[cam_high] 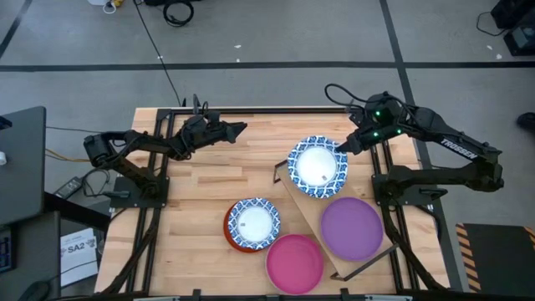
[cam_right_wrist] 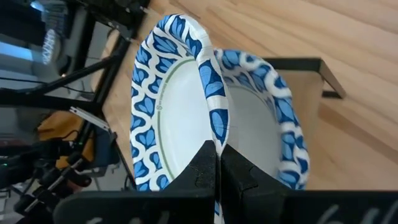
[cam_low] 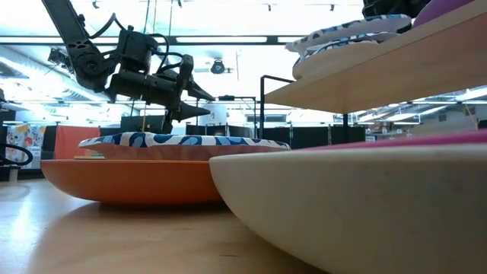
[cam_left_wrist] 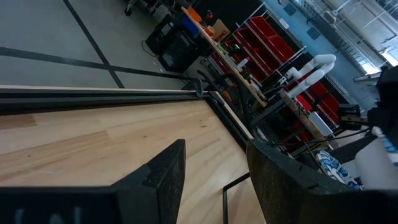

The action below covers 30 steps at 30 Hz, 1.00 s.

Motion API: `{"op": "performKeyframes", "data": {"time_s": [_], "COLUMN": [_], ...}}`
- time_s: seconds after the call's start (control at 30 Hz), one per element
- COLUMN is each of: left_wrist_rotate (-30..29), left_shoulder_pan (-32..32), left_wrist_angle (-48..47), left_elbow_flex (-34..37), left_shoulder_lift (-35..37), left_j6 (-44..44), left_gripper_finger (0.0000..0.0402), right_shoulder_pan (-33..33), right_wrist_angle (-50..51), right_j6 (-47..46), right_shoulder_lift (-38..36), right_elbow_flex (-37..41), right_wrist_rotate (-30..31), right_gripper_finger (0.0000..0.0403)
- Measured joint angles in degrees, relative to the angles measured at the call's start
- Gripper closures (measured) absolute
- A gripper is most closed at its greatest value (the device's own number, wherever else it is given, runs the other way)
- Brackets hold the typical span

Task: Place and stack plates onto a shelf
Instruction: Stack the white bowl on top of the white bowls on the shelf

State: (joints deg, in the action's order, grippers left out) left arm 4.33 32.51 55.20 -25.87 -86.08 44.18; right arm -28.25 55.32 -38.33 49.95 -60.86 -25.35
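A blue-and-white plate point(cam_high: 318, 165) is over the far end of the light-wood shelf point(cam_high: 306, 210). The right wrist view shows a second blue-and-white plate point(cam_right_wrist: 277, 124) under it. My right gripper point(cam_high: 342, 147) is shut on the upper plate's rim. A purple plate point(cam_high: 353, 227) lies on the shelf's near end. A third blue-and-white plate point(cam_high: 253, 222) sits in an orange-red plate point(cam_high: 231, 240) on the table. A pink plate point(cam_high: 294, 263) lies beside them. My left gripper point(cam_high: 239, 128) hovers open over the table's far left part, touching nothing. My right gripper pinches the upper blue-and-white plate by its rim point(cam_right_wrist: 215, 138) on the plate's right side, between the two shut fingers point(cam_right_wrist: 198, 171). The fingers come in from the table's right, slanting down. The plate is tilted, held edge raised, over the second plate point(cam_low: 335, 52) on the shelf.
The shelf stands slantwise on thin black legs point(cam_high: 361, 266) on the table's right half. In the low view the pink plate point(cam_low: 358, 205) fills the foreground and the orange-red plate point(cam_low: 129, 181) sits behind it. Bare tabletop point(cam_high: 201, 180) lies under the left arm.
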Motion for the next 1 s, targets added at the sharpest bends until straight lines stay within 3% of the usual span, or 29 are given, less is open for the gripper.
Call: {"op": "performKeyframes", "data": {"time_s": [0.77, 1.0], "left_wrist_rotate": [0.0, 0.0], "left_shoulder_pan": [0.0, 0.0], "left_wrist_angle": [0.0, 0.0], "left_elbow_flex": [0.0, 0.0], "left_shoulder_lift": [0.0, 0.0], "left_j6": [0.0, 0.0], "left_gripper_finger": [0.0223, 0.0223], "right_shoulder_pan": [0.0, 0.0], "right_wrist_angle": [2.2, 2.2], "right_j6": [0.0, 0.0], "right_shoulder_lift": [0.0, 0.0], "right_elbow_flex": [0.0, 0.0], "right_wrist_rotate": [3.4, 3.4], "right_gripper_finger": [0.0376, 0.0352]}}
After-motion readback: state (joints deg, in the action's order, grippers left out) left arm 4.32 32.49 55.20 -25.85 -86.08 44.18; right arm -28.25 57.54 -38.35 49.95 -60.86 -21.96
